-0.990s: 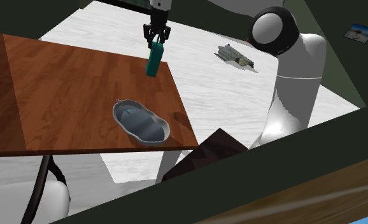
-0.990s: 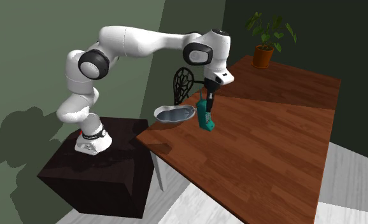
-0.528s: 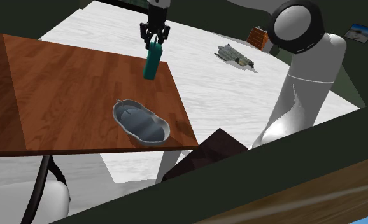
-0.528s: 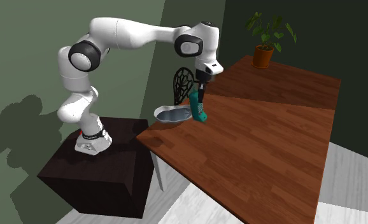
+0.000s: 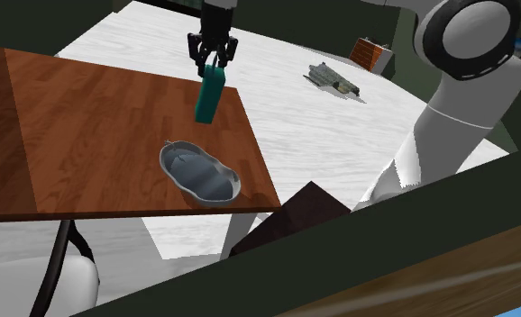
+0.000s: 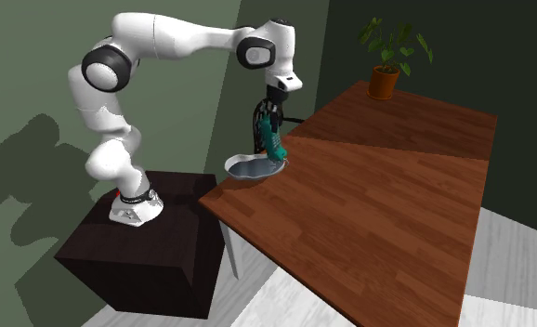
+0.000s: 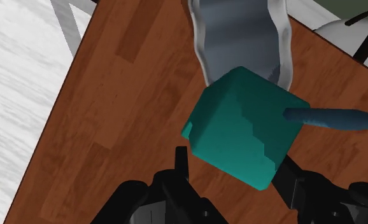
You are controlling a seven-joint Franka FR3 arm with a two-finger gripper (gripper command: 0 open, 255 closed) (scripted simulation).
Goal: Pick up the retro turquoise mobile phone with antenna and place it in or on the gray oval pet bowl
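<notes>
**Turquoise phone (image 5: 209, 95) aloft in the claw (image 5: 212, 61), grey bowl (image 5: 164, 158) not yet reached**

A white robot arm (image 6: 174, 37) reaches from its dark stand (image 6: 137, 251) over a brown wooden desk (image 5: 96, 135). The black claw is clamped on the upper end of the phone, which hangs below it, clear of the desk. In the wrist view the two fingers (image 7: 181, 162) press on opposite sides of the phone (image 7: 243, 127), and its dark antenna (image 7: 332, 118) sticks out sideways.

The grey oval bowl sits on the desk near the corner closest to the stand, with nothing in it. In the shoulder view the phone hangs over bare wood, near the bowl but apart from it. In the second exterior view the phone (image 6: 273, 147) hangs just above the bowl's (image 6: 231, 165) rim. The wrist view shows the bowl (image 7: 240, 32) just beyond the phone's lower end, partly hidden by it.

Progress — the pick-up looks done, and the carry looks nearly done. What seems left is to bring the phone squarely over the bowl's hollow, lower it and open the claw.
</notes>
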